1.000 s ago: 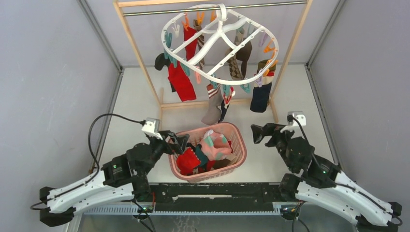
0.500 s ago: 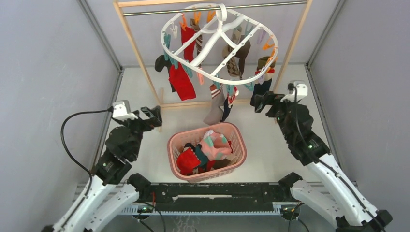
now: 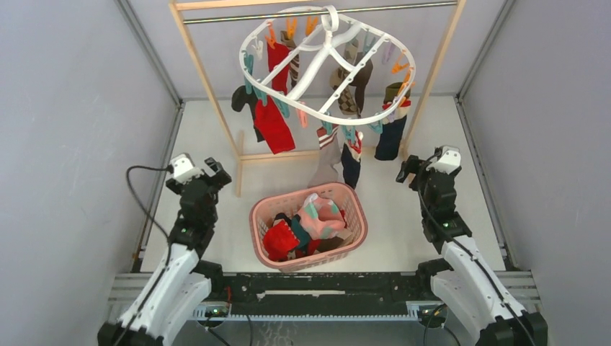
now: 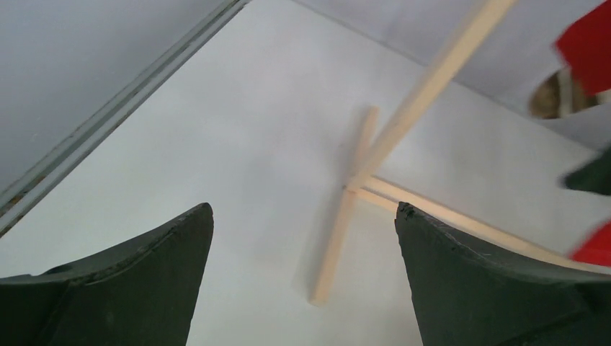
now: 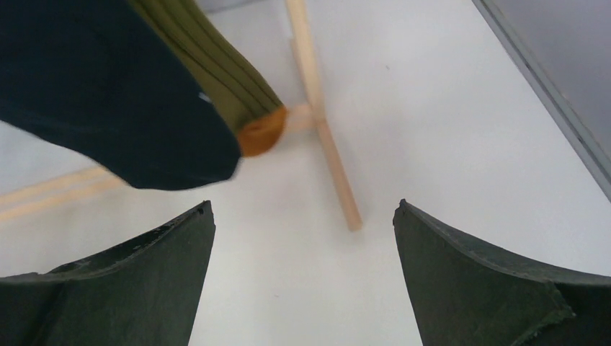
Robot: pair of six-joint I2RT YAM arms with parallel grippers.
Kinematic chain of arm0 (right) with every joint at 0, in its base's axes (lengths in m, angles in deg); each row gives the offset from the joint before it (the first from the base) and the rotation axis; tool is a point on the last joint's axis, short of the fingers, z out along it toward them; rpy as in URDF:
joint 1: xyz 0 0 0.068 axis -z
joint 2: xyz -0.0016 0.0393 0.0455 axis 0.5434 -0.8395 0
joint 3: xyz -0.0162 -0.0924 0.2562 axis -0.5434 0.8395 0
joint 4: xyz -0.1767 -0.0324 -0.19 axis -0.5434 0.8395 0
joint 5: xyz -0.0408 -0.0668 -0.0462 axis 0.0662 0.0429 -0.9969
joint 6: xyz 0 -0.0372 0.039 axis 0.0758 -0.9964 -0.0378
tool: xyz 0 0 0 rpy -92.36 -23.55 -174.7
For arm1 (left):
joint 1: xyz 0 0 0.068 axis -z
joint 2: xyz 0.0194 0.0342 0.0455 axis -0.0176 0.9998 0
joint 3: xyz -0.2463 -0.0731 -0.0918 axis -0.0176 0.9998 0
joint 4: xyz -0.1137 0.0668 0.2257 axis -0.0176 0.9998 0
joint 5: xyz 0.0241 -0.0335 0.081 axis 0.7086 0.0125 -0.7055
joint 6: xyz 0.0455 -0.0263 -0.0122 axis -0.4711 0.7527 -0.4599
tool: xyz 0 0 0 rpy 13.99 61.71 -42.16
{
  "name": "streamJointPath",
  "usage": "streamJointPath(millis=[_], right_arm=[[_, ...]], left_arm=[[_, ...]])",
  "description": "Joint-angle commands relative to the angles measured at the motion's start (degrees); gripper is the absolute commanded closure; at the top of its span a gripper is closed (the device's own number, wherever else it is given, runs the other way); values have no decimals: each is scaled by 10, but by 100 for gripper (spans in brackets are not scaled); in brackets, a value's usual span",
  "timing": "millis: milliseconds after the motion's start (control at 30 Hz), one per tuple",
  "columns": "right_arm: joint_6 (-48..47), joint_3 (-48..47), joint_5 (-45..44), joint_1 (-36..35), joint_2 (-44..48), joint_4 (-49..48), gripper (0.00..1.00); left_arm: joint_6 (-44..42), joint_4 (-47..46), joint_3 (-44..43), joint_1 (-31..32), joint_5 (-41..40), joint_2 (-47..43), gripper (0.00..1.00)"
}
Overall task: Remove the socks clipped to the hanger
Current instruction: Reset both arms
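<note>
The white oval hanger (image 3: pixel 326 115) hangs from the rail at the back with several socks clipped to it: a red one (image 3: pixel 272 122), a grey striped one (image 3: pixel 326 160), a navy one (image 3: pixel 389 138) and brown ones (image 3: pixel 351 101). My left gripper (image 3: pixel 213 171) is raised at the left, open and empty, near the frame's left foot (image 4: pixel 339 245). My right gripper (image 3: pixel 408 171) is raised at the right, open and empty, just below the navy sock (image 5: pixel 108 94) and an olive sock with an orange toe (image 5: pixel 216 79).
A pink lattice basket (image 3: pixel 357 216) with several loose socks stands at the near middle. The wooden frame's posts (image 3: pixel 207 86) and floor feet (image 5: pixel 335 180) flank the hanger. Grey walls close in on both sides.
Both arms have drawn back and come down a little from near the basket; the left gripper swung out to the left, the right one back to the right. The hanger has swayed slightly.
</note>
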Motion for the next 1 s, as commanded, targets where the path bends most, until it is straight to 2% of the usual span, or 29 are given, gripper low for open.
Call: streamJointPath(millis=[0,67,133,233,300,467,533,600,700,833,900,967], right_arm=[[-36,75,-45,23,-17,-168,0],[-32,110,-50,38,-32,-219,0],[-28,151,-38,52,-40,-287,0],[-25,198,-24,68,-75,-387,0],[-27,190,-18,73,-114,-409,0],[-27,175,-16,77,-206,-485,0],[-36,163,-24,76,-228,-492,0],[-42,173,-33,79,-251,-541,0],[-42,158,-30,79,-274,-532,0],[-58,181,20,84,-335,-624,0],[-62,201,9,83,-357,-694,0],[-54,197,13,83,-338,-654,0]], left_arm=[[-87,-230,74,-18,-30,89,0],[-110,-289,93,-31,-29,120,0],[-133,-347,109,-53,12,145,0],[-138,-439,143,-67,57,189,0],[-119,-472,143,-84,75,244,0],[-103,-404,91,-108,105,279,0],[-98,-416,104,-115,110,268,0],[-98,-441,123,-118,119,255,0],[-106,-437,122,-119,132,251,0],[-126,-410,120,-118,123,226,0],[-130,-423,139,-118,102,203,0],[-147,-448,150,-118,103,201,0]])
